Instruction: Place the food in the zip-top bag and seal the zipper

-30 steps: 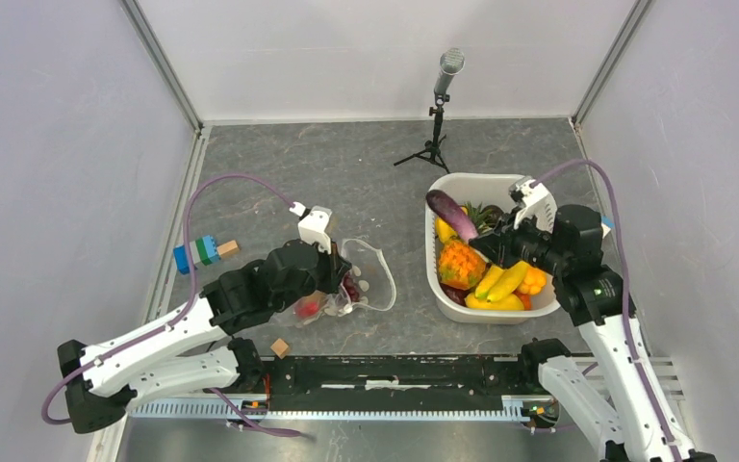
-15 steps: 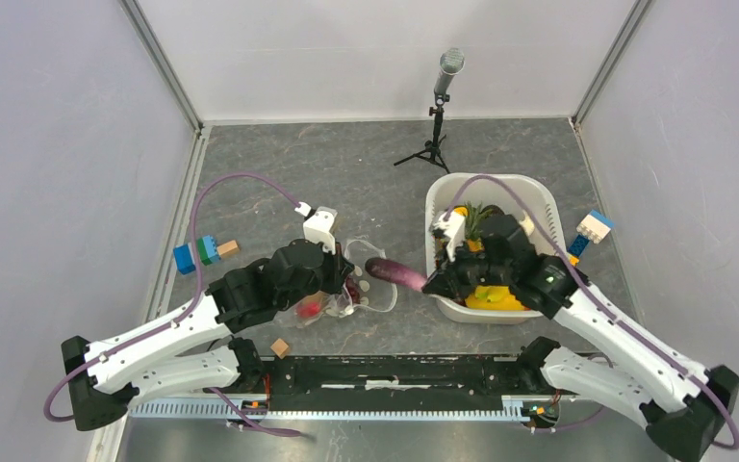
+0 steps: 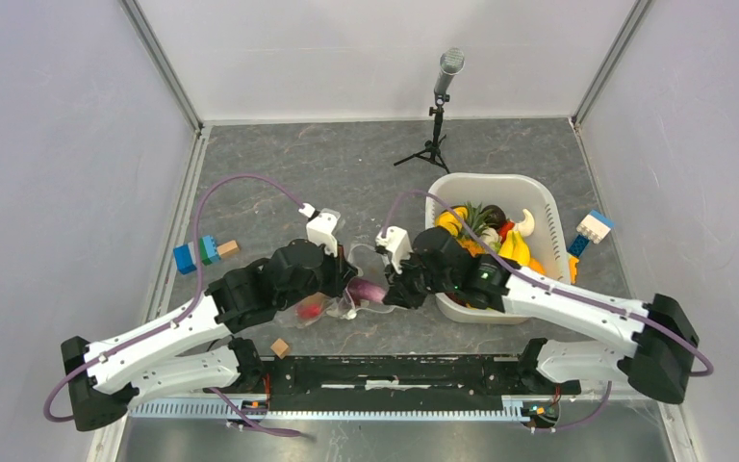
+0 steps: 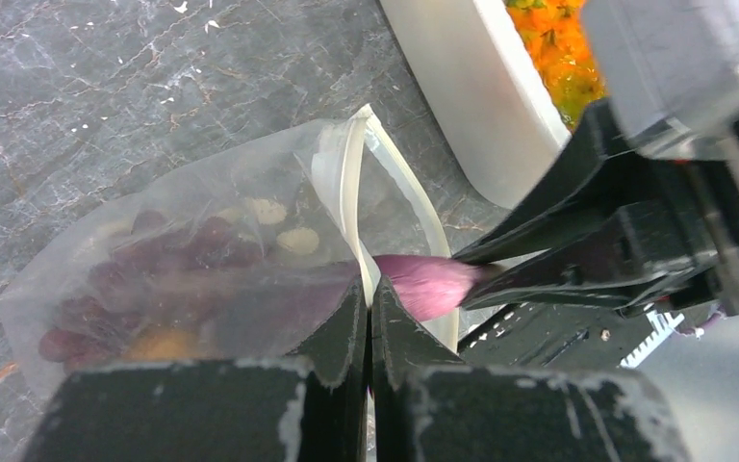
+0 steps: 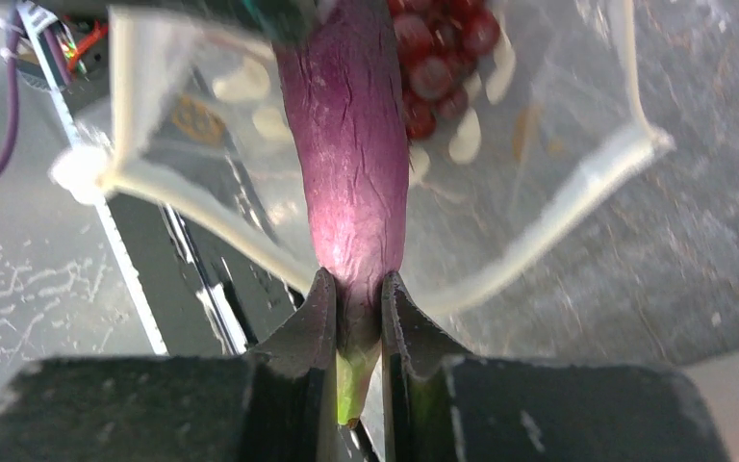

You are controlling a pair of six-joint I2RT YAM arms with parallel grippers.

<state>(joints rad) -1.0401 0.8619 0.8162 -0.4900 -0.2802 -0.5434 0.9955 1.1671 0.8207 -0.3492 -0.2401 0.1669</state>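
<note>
The clear dotted zip-top bag (image 3: 358,279) lies on the table with its mouth facing right, and red grapes (image 5: 435,60) show inside it. My left gripper (image 4: 367,294) is shut on the bag's white zipper strip (image 4: 346,183) and holds the mouth open. My right gripper (image 5: 356,294) is shut on the stem end of a purple eggplant (image 5: 346,144). The eggplant's tip (image 3: 368,289) is inside the bag's mouth. It also shows in the left wrist view (image 4: 428,284). More toy food fills the white basket (image 3: 539,197).
The white basket holds bananas (image 3: 515,245), a pineapple (image 3: 471,217) and other pieces at the right. Building blocks lie at the left (image 3: 202,252) and right (image 3: 592,228). A small wooden cube (image 3: 279,346) sits near the front rail. A microphone stand (image 3: 438,115) is at the back.
My right gripper has carried the eggplant left from above the basket to the bag, and its tip has entered the mouth. The left gripper has kept its hold on the bag.
</note>
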